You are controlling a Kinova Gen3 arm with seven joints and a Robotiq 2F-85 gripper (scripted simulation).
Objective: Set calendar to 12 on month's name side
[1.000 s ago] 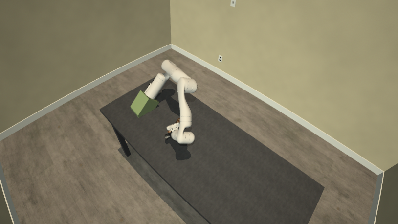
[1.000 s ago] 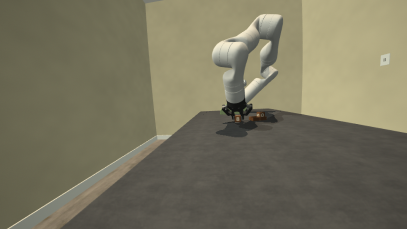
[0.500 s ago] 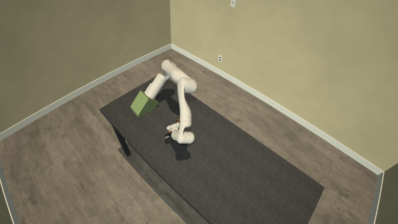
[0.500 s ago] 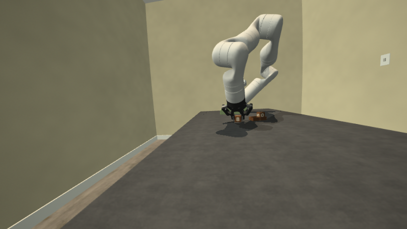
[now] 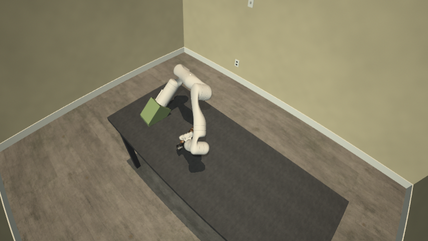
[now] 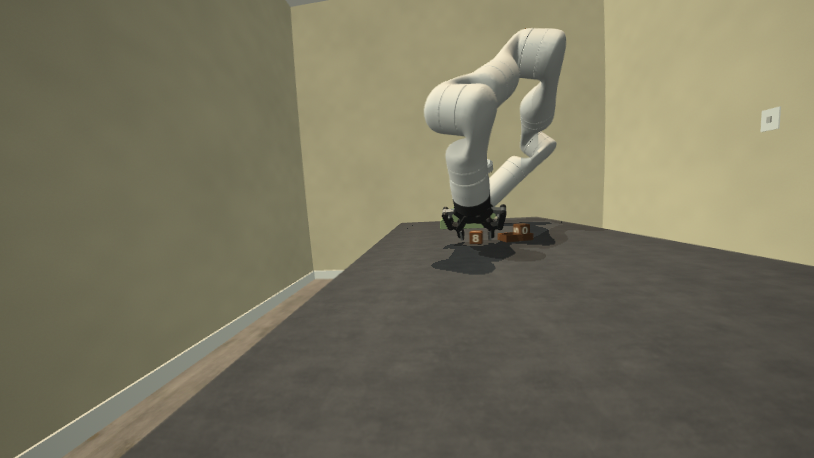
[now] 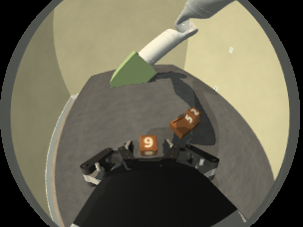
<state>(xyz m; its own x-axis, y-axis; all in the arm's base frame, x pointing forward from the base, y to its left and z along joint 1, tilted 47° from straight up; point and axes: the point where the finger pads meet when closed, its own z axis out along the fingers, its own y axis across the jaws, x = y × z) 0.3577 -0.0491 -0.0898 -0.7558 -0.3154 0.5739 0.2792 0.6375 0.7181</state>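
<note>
Cube first, on the left: it sits on the dark table, right under my gripper. My fingers are spread open on both sides of it and hold nothing. From the side it shows an 8; from my wrist its top reads 9. Just to its right lies the brown tray, flat on the table, with the other cube in it, showing a 0. My arm stands on a green block.
</note>
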